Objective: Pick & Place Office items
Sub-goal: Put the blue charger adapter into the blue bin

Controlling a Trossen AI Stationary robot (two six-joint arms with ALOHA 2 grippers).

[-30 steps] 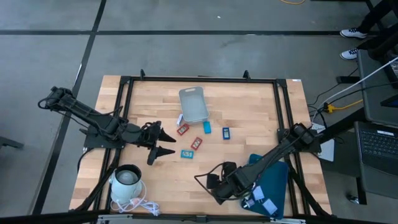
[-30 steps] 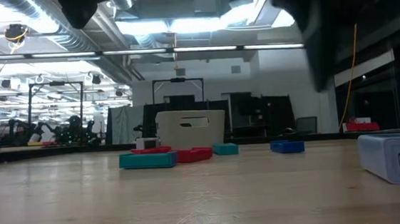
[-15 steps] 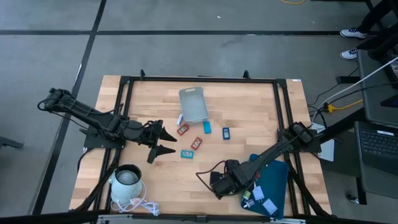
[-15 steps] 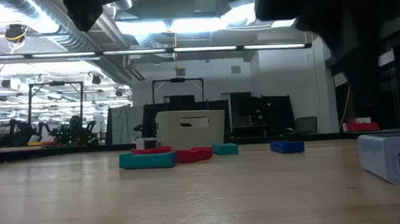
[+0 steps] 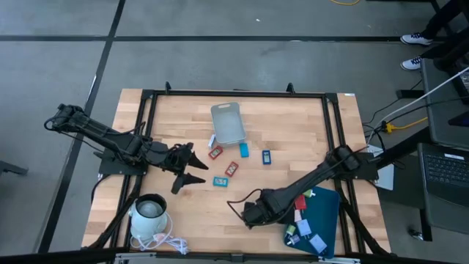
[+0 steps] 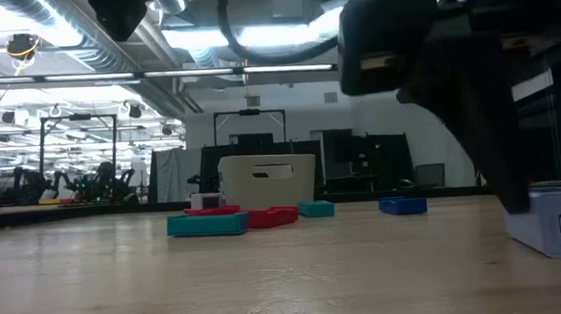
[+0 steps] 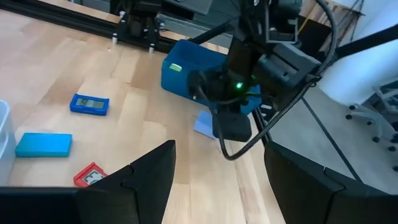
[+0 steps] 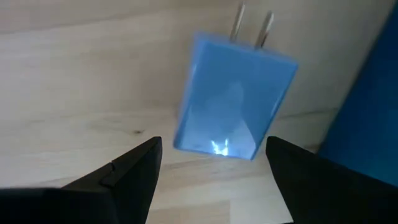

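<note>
Small office items lie flat mid-table: two red pieces (image 5: 215,152) (image 5: 231,169), two blue ones (image 5: 244,151) (image 5: 267,156) and a teal one (image 5: 220,181). A light-blue plug block (image 8: 233,99) with two metal prongs lies flat on the wood beside the dark-teal tray (image 5: 322,213). My right gripper (image 5: 249,213) points down over it, open, its fingers (image 8: 134,174) standing on either side without touching. My left gripper (image 5: 192,166) hovers open, left of the items, with nothing between its fingers.
A translucent grey bin (image 5: 228,122) stands beyond the items. A white round device with a coiled cable (image 5: 150,213) sits at the near left. The tray holds a few small pieces (image 5: 306,233). Black rails (image 5: 234,93) frame the table.
My right gripper has come down toward the table and turned slightly. It stays open. The items have not moved.
</note>
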